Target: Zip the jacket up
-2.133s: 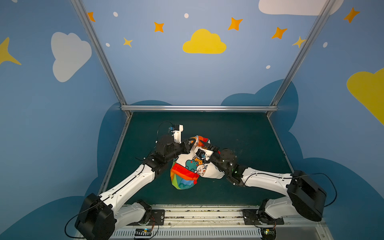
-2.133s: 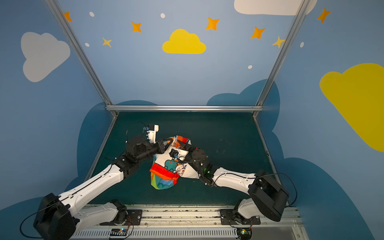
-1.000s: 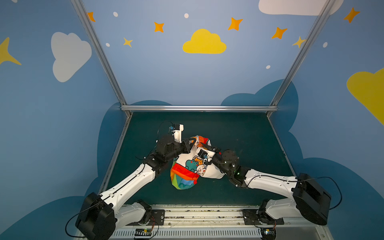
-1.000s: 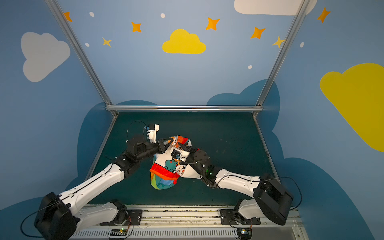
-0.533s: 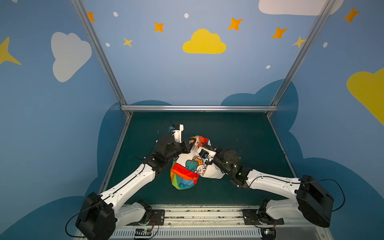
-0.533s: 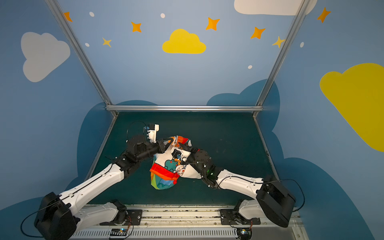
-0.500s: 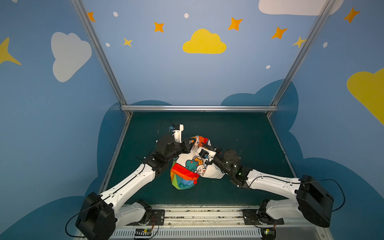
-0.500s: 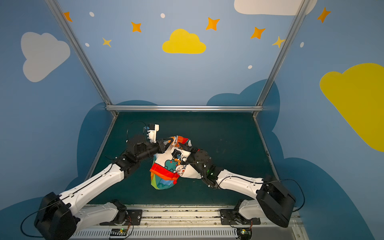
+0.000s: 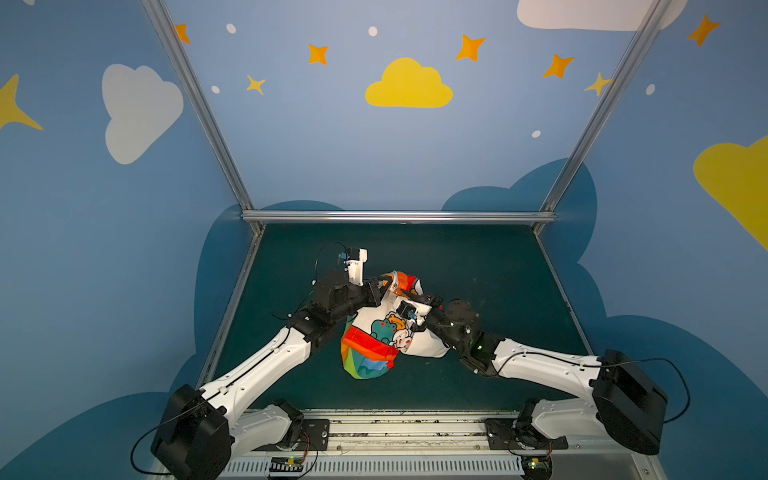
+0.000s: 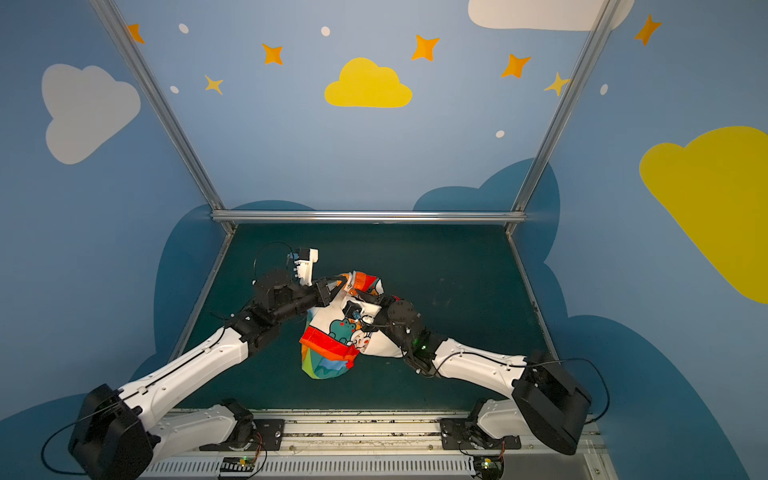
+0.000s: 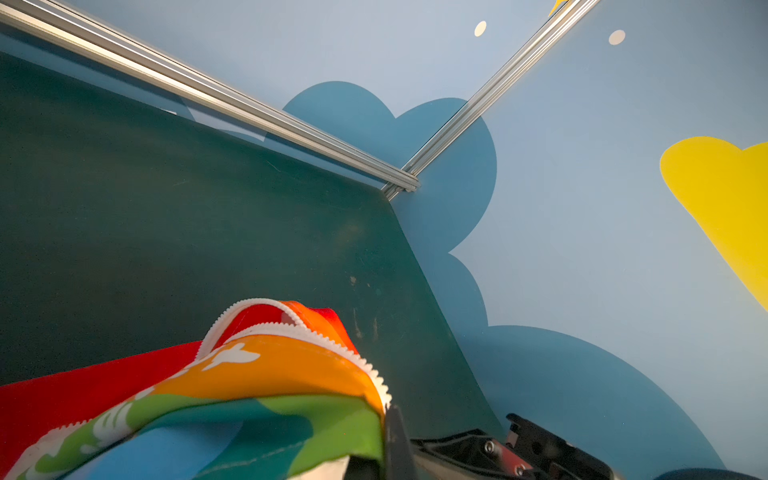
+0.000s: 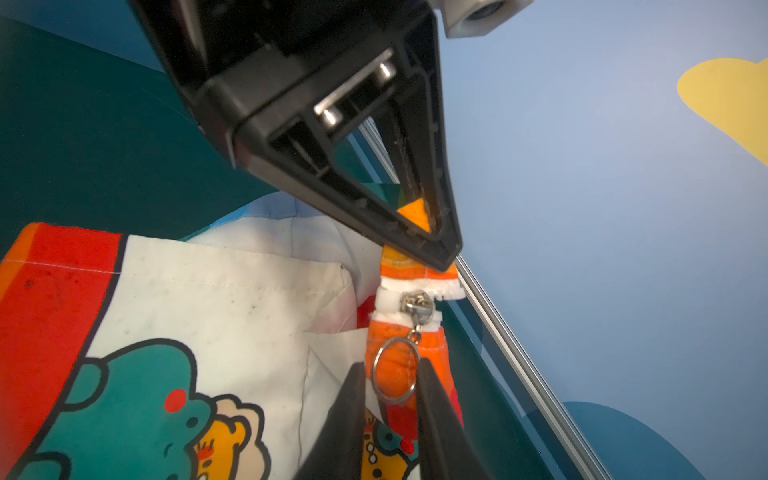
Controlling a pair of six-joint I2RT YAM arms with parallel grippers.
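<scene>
jacket (image 9: 365, 365) bunched, ring pull (image 12: 395, 370) perhaps gripped

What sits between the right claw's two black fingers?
The metal ring pull, hanging in the gap between the right gripper's fingertips, with orange fabric of the jacket behind it. The right wrist view shows this.

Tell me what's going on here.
A small jacket on the green table is being readied for zipping. The left gripper is shut on the jacket's orange edge next to the slider, holding it up. The right gripper has its jaws apart on either side of the ring pull, not clearly gripping it. The jacket is bunched up, lining showing.
</scene>
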